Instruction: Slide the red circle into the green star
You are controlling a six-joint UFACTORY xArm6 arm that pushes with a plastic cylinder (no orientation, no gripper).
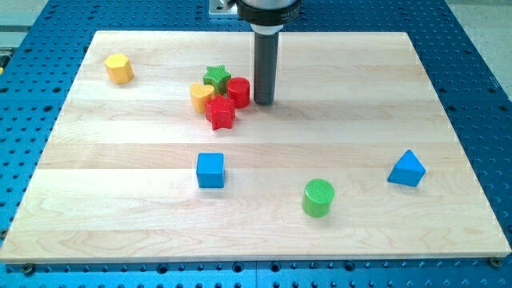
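Note:
The red circle stands on the wooden board, touching the green star at its upper left. A red star lies just below them and a yellow block sits at the left of the cluster. My tip is down on the board just to the right of the red circle, close beside it; whether it touches cannot be told.
A yellow hexagon sits at the board's upper left. A blue cube lies lower centre, a green cylinder at lower middle right, and a blue triangle at the right. The wooden board lies on a blue perforated table.

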